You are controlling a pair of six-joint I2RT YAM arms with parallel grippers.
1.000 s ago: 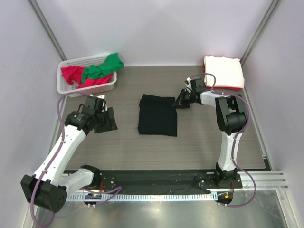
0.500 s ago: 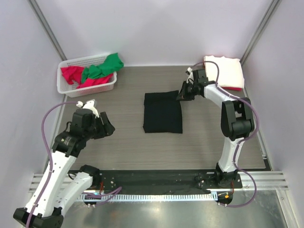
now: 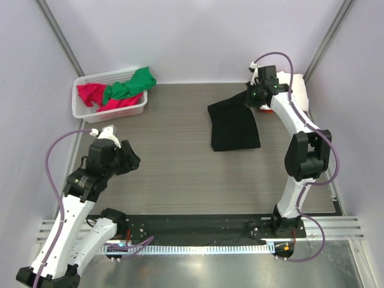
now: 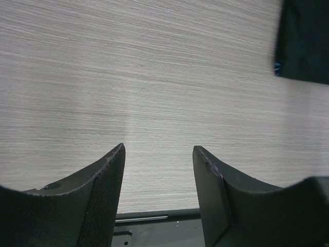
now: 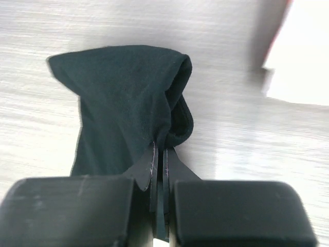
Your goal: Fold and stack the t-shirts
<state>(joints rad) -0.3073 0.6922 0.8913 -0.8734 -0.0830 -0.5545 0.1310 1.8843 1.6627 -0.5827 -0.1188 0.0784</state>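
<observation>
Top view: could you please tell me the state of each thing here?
Black shirt: folded, far edge pinched and bunched.
Right gripper: shut on black shirt.
Left gripper: open, empty.
White shirt: folded, stacked far right.
Green shirt: crumpled in basket.
Red shirt: crumpled in basket.

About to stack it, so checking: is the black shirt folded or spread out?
Folded. The black shirt is a compact rectangle, one corner pinched in the right end effector; the wrist view shows doubled layers there.
</observation>
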